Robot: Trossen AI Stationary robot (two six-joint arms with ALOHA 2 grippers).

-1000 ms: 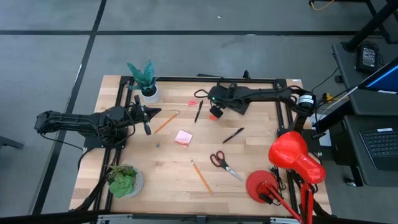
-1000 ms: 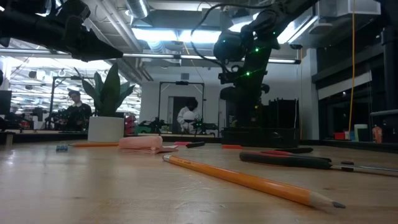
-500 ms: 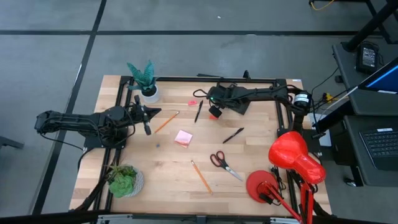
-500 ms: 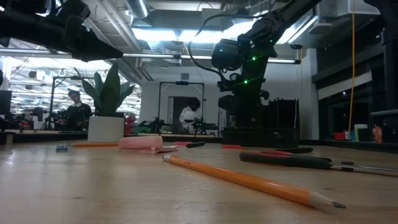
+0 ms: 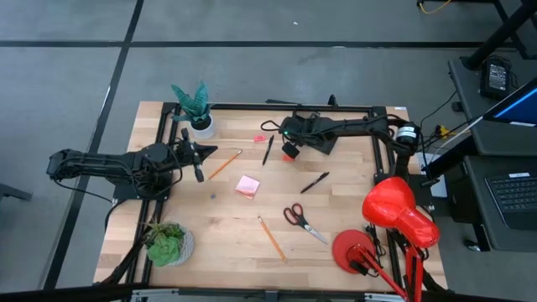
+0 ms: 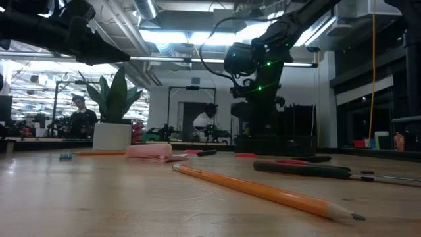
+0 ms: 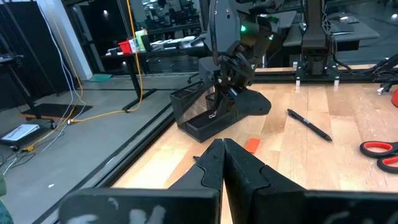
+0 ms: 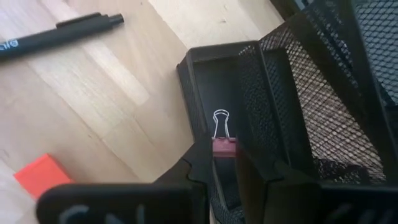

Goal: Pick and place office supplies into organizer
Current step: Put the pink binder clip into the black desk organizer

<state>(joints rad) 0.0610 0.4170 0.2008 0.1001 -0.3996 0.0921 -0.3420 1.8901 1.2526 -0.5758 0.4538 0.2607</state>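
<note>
My right gripper (image 8: 225, 163) slants down over the organizer (image 8: 280, 87), a black mesh desk tray at the table's far middle (image 7: 205, 118), and is shut on a small red binder clip (image 8: 224, 147). My left gripper (image 7: 222, 152) is shut on nothing and waits level above the table's left side (image 5: 198, 162). Lying flat on the wood are a pink sticky-note pad (image 5: 247, 185), red-handled scissors (image 5: 295, 216), two orange pencils (image 5: 271, 237) (image 5: 222, 164), two black pens (image 5: 315, 182) (image 5: 268, 149) and an orange-red eraser (image 8: 40, 175). My right gripper pinches the binder clip's red body (image 8: 224, 149) between its two fingertips, coming slanting down from above. The clip's silver wire loop (image 8: 221, 123) points away from the fingers into the organizer's low front compartment. Whether the loop touches the compartment's floor I cannot tell.
A potted plant in a white pot (image 5: 198, 113) stands at the far left, another plant (image 5: 168, 243) at the near left. A red desk lamp (image 5: 394, 214) fills the near right corner. Bare wood lies between the pad and the near edge.
</note>
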